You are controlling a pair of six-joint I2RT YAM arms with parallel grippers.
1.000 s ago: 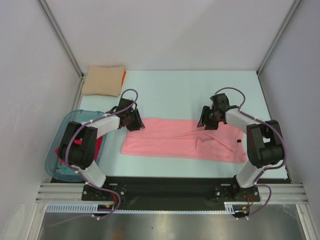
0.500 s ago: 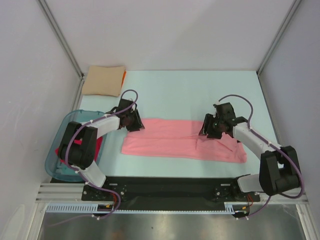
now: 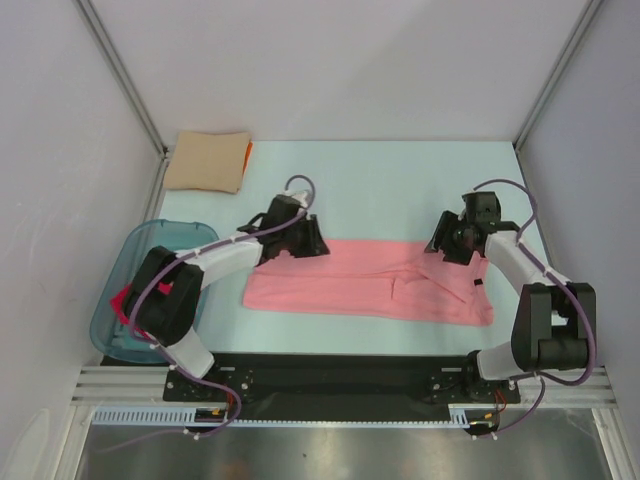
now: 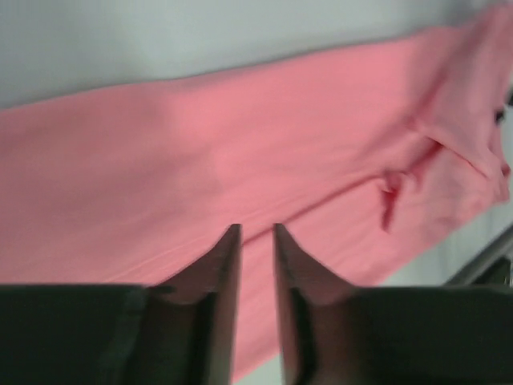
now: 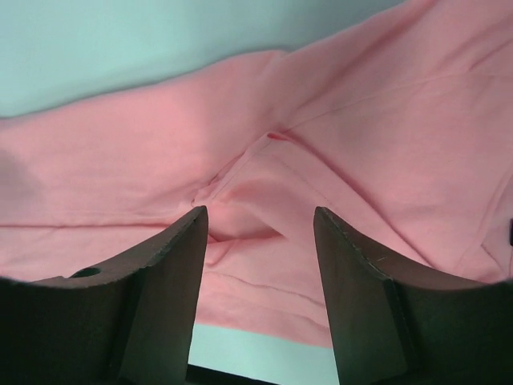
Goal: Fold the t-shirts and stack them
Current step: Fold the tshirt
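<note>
A salmon-pink t-shirt [image 3: 360,280] lies across the table as a long folded strip, with a small dark label [image 3: 478,287] near its right end. My left gripper [image 3: 310,243] hovers at the strip's far edge, left of centre. In the left wrist view its fingers [image 4: 256,228] stand a narrow gap apart, with mostly the shirt [image 4: 240,144] showing beyond them. My right gripper [image 3: 447,243] is over the far right part of the strip. It stands part open [image 5: 260,212] above a rumpled fold of the shirt [image 5: 264,184] and holds nothing.
A folded tan t-shirt [image 3: 207,160] lies at the far left corner with an orange edge [image 3: 248,152] showing beside it. A translucent teal tub [image 3: 100,325] at the near left holds crimson cloth [image 3: 122,300]. Grey walls close in both sides.
My left gripper has slid right along the shirt's far edge from its left corner. The right gripper has moved right and up and opened wider.
</note>
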